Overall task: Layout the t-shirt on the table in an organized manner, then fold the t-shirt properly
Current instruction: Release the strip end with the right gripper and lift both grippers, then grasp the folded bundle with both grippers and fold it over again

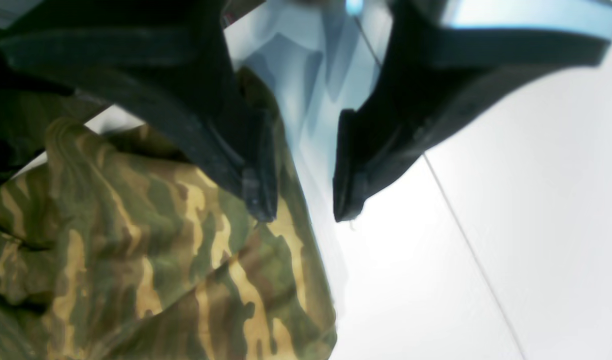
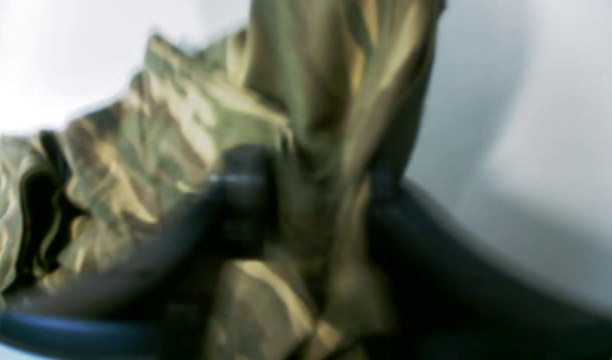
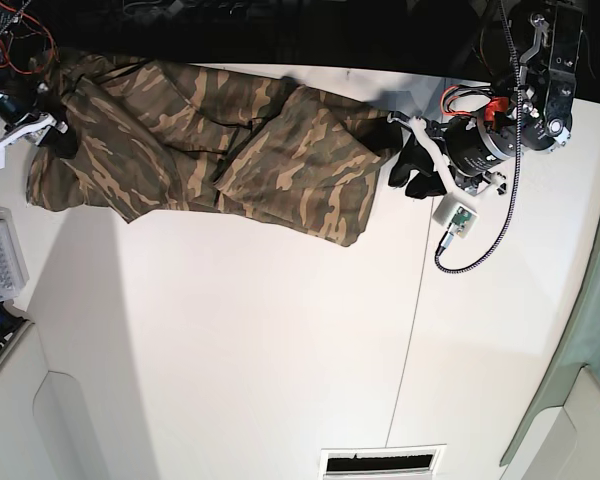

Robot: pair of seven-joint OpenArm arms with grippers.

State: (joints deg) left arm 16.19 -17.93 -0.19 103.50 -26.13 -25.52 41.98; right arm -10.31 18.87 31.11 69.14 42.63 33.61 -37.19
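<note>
The camouflage t-shirt lies crumpled lengthwise along the far side of the white table. My right gripper is at the shirt's left end. In the blurred right wrist view, a bunched ridge of the t-shirt runs up between its dark fingers, which close on the cloth. My left gripper stands at the shirt's right end. Close up, the left gripper is open, one finger over the hem of the t-shirt, the other over the bare table.
A clear plastic box sits at the table's left edge. A small white connector block with a looping black cable lies below the left arm. A thin seam line crosses the tabletop, and a vent slot sits at the near edge.
</note>
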